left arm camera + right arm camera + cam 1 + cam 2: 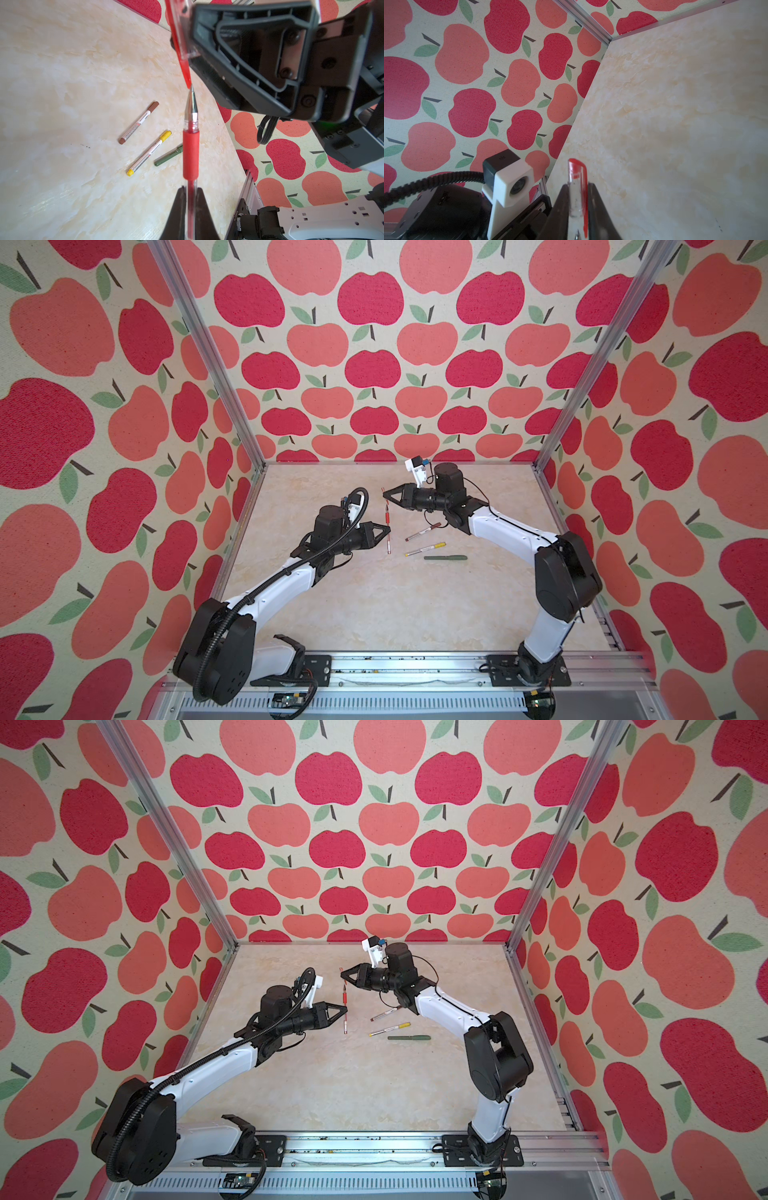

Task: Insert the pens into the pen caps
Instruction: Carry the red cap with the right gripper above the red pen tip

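Currently L gripper (388, 529) clamps red pen (190, 153) mid-air, R gripper (385, 494) pinches red cap (577, 182); pen tip just short of cap mouth, beside clip. Brown pen (138, 122), yellow pen (149, 153), green pen (168, 155) lie on table (62, 104).

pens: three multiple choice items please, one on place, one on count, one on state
1. Which lying pen is nearest the base rail? A brown-ended pen; B yellow-ended pen; C dark green pen.
2. How many pens lie on the table? A two; B three; C four.
3. The red pen's tip is: A deep inside the red-clip cap; B just short of the cap's mouth; C resting on the table.
Key: 1 C, in both top views it lies lowest, toward the rail. 2 B, brown-ended, yellow-ended and green lie there; the red one is in the left tool. 3 B, the left wrist view shows the tip beside the clip's end, the cap in the right tool.
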### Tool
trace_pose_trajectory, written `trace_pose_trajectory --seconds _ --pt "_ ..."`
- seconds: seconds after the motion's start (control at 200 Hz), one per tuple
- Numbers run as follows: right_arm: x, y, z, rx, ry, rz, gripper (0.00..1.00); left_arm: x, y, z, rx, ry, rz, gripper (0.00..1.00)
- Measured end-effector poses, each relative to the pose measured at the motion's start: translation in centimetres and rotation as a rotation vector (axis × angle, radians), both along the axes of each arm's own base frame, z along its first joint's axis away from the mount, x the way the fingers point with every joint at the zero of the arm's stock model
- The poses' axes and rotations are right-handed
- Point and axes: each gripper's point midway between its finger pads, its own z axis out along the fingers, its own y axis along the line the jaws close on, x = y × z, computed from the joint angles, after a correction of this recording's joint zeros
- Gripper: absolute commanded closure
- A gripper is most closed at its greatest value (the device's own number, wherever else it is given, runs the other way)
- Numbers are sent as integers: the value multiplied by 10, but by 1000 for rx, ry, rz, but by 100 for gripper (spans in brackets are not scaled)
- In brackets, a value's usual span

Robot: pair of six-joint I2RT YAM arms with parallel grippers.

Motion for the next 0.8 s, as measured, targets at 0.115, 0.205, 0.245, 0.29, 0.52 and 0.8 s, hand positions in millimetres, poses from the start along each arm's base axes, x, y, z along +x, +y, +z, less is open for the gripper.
trace_pose_trajectory --seconds 0.115,0.205,0.245,0.29,0.52,0.8 --pt "-5 1 -6 -9 8 10 81 0 0 0 0 0 0 100" --pt "-6 0 -11 -18 9 11 81 0 0 0 0 0 0 100" --pt "-6 0 -12 -21 7 10 81 0 0 0 1 1 0 100" --pt "-6 0 -11 -22 4 11 81 0 0 0 2 1 2 100" --pt "-5 -1 -11 -23 -1 8 82 1 0 -1 3 0 5 100" --pt "-6 -1 -11 -23 -1 8 82 0 0 -1 4 -1 6 100"
